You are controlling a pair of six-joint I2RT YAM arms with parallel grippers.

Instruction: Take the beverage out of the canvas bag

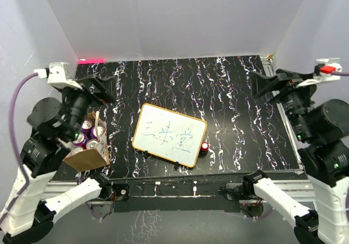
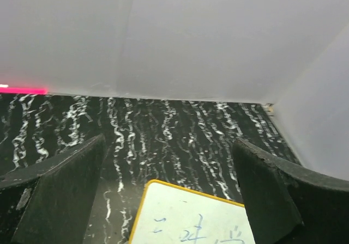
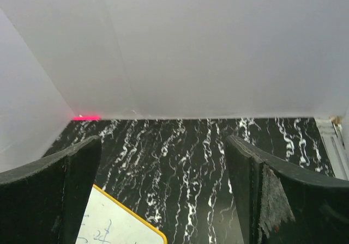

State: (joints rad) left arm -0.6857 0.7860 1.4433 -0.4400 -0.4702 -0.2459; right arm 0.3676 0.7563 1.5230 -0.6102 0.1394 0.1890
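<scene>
The tan-brown canvas bag (image 1: pixel 89 158) stands at the near left of the table, partly under my left arm. Several purple beverage cans (image 1: pixel 91 144) with silver tops show in its open top. My left gripper (image 1: pixel 106 89) is open and empty, held above the table just beyond the bag. In the left wrist view (image 2: pixel 169 141) its jaws stand wide apart over the dark marbled tabletop, and the bag is out of that view. My right gripper (image 1: pixel 263 84) is open and empty at the far right, also seen in the right wrist view (image 3: pixel 163 140).
A white board with a yellow wood frame (image 1: pixel 169 135) lies mid-table and also shows in the left wrist view (image 2: pixel 191 222) and the right wrist view (image 3: pixel 114 225). A small red object (image 1: pixel 204 146) sits at its right edge. White walls enclose the table.
</scene>
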